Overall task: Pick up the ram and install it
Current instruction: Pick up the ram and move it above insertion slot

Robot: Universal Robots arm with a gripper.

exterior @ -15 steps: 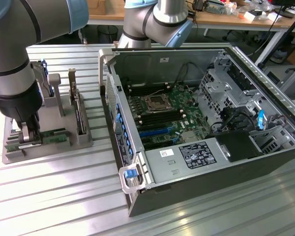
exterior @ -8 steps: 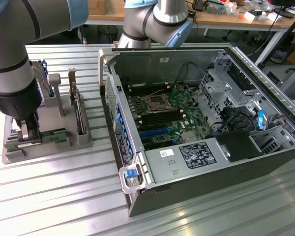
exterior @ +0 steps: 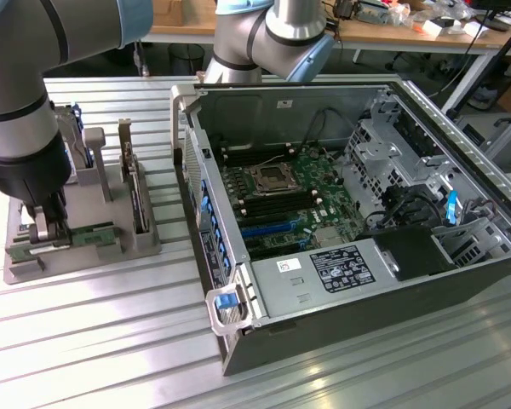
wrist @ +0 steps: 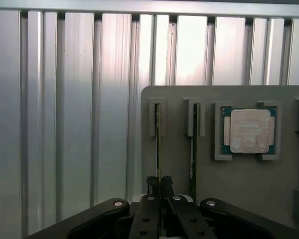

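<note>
While the gripper (wrist: 160,185) is clamped on the top edge of the ram (wrist: 158,144), that stick stands on edge in the slot nearest the gray holder's (wrist: 239,199) outer edge. Just beside it stands a second stick (wrist: 195,149), then the square processor (wrist: 247,130). Beyond the holder's far edge runs the ribbed metal table (wrist: 65,99).

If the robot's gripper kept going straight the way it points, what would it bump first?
Probably the long thin green ram stick, which the black gripper looks shut on; right behind it sits the grey holder block.
</note>
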